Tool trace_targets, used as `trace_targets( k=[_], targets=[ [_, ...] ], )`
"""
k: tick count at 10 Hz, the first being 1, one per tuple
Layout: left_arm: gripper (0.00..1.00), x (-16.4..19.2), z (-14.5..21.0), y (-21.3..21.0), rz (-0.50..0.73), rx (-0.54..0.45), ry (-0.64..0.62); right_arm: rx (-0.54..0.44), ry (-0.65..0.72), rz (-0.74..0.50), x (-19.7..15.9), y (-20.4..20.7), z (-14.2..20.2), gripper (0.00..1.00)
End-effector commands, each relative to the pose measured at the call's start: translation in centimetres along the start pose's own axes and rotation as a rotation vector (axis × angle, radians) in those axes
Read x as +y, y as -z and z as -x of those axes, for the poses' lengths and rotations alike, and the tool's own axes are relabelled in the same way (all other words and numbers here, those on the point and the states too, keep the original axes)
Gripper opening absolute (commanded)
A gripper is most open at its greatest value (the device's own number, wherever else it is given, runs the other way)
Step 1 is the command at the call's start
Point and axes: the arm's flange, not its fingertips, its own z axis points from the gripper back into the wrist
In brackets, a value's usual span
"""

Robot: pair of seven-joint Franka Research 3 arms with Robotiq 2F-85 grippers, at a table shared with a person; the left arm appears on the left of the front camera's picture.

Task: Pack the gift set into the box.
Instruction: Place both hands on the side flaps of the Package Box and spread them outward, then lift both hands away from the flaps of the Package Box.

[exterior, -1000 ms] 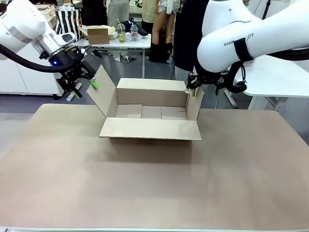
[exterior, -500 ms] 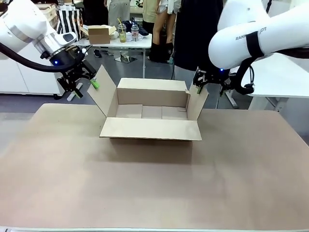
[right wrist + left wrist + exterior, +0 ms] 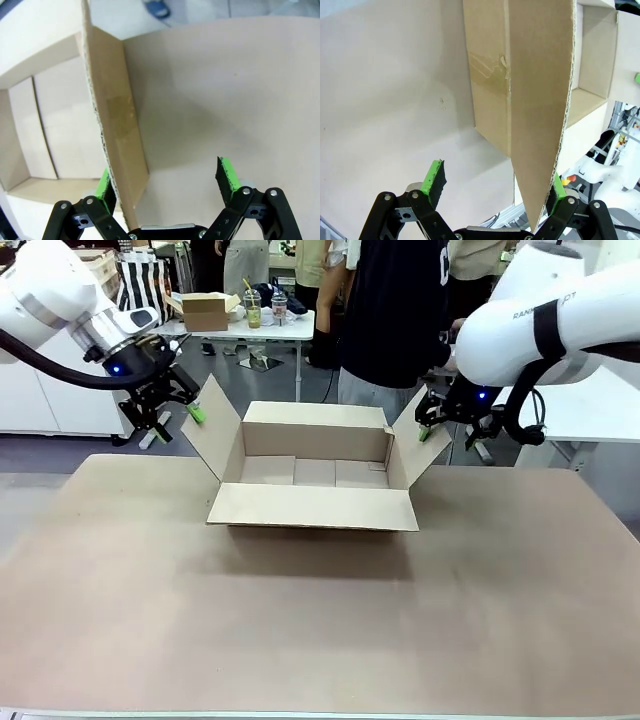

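1. the left fingers [image 3: 434, 176] are spread wide, clamped on nothing. the box's left flap [image 3: 535, 100] runs up between them, its cut edge right beside one green pad and well apart from the other.
2. the right fingers [image 3: 226, 175] are just as wide apart, also gripping nothing. the right flap [image 3: 117, 125] stands beside one pad and the other pad is over bare table [image 3: 225, 75].
3. from the front, each flap leans outward against its fingers, so i'd say the step in hand is propping the box mouth open for loading.
4. to do it well, i'd let each flap rest on the one pad and hold the arms steady. pushing further out could drag or tip the box.
5. i'd keep both wrists outside the opening so there is free room over the box.
6. the box [image 3: 315, 442] sits at the far middle of the table, open and empty, with its near flap [image 3: 312, 507] folded down flat toward me.
7. the left arm comes in from the far left corner, with its wrist turned down and inward to the flap's outer face.
8. the right arm reaches in from the right, forearm high and wrist dropped to the flap's top edge.
9. a person [image 3: 390, 310] stands close behind the box.
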Motion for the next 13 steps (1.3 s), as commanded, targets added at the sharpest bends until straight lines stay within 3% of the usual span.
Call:
trace_targets(
  k=[1,13],
  targets=[
    [1.00,-0.05,0.26,-0.01,-0.006,-0.006,-0.017,-0.009,0.015,0.025,0.70,-0.35,-0.23,1.00],
    [1.00,-0.05,0.26,-0.01,-0.006,-0.006,-0.017,-0.009,0.015,0.025,0.70,-0.35,-0.23,1.00]
  ],
)
